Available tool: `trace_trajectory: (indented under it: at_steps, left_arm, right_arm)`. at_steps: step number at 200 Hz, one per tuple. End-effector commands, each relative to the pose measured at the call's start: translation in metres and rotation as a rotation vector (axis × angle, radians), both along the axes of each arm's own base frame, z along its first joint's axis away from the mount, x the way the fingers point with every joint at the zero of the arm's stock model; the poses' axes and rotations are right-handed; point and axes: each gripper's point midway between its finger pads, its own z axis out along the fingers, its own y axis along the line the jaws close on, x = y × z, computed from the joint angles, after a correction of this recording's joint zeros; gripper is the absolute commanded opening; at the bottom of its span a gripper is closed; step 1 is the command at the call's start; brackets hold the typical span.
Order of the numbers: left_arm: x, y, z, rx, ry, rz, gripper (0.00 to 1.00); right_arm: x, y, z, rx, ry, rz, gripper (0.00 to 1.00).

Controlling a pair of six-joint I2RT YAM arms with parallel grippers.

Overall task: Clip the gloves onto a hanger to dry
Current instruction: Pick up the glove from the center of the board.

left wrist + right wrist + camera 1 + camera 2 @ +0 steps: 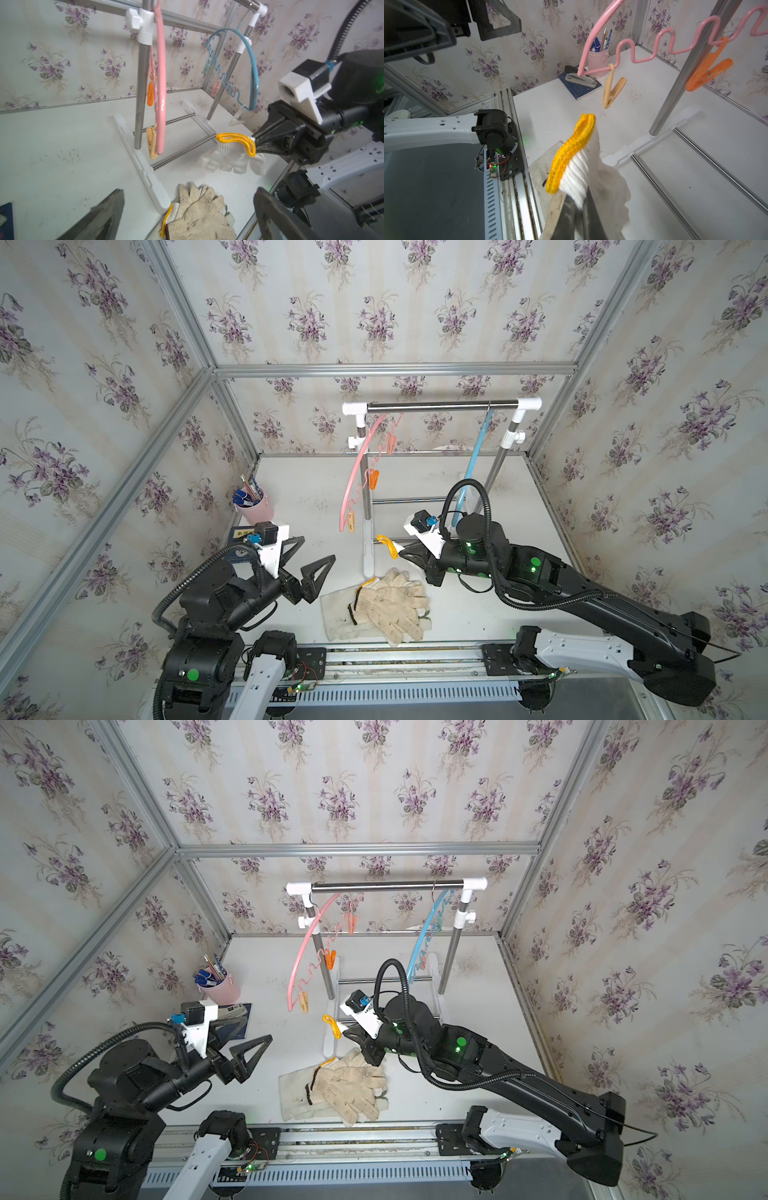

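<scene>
Your right pincer (254,143) grips only the white glove (224,160) by its cuff, and your left pincer (307,558) is released. The cuff may slip, and the loose-hanging pink hanger (357,472) may swing away when pushed.

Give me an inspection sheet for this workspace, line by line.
Surface: white tabletop, scuffed, with dark specks.
Job's things: white glove with yellow cuff hangs from right gripper; pile of gloves lies near the front edge; pink hanger and blue hanger on rack, no glove clipped yet.
Clutter: pink cup of pens; stapler on blue notebook.
Grippers: left gripper open, empty; right gripper shut on the white glove's cuff.
Cables: black conduit looped on each arm.
Surroundings: floral wallpaper, aluminium frame.
</scene>
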Motion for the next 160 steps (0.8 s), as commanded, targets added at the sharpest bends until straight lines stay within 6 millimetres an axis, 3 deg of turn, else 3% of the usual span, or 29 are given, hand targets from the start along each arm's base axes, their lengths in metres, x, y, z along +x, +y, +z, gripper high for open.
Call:
trace_trajectory:
  at_steps: [1, 58, 107, 126, 160]
  left_arm:
    - [-0.011, -0.019, 0.006, -0.004, -0.07, -0.159, 1.0]
    - [-0.004, -0.02, 0.0, -0.009, -0.078, -0.158, 0.95]
    - [0.025, -0.013, 0.003, 0.109, -0.124, -0.082, 0.95]
    - [0.036, -0.018, 0.009, 0.184, -0.165, -0.082, 0.95]
    - [0.038, -0.039, 0.028, 0.277, -0.241, -0.141, 0.94]
  right_arm:
    - [-0.013, 0.005, 0.017, 0.082, 0.063, 0.091, 0.0]
    - [-0.02, 0.019, 0.044, 0.181, 0.177, 0.232, 0.01]
    - [0.002, 0.021, 0.041, 0.19, 0.171, 0.172, 0.03]
    - [0.013, 0.024, 0.037, 0.191, 0.175, 0.153, 0.03]
    - [0.032, 0.022, 0.035, 0.208, 0.182, 0.121, 0.04]
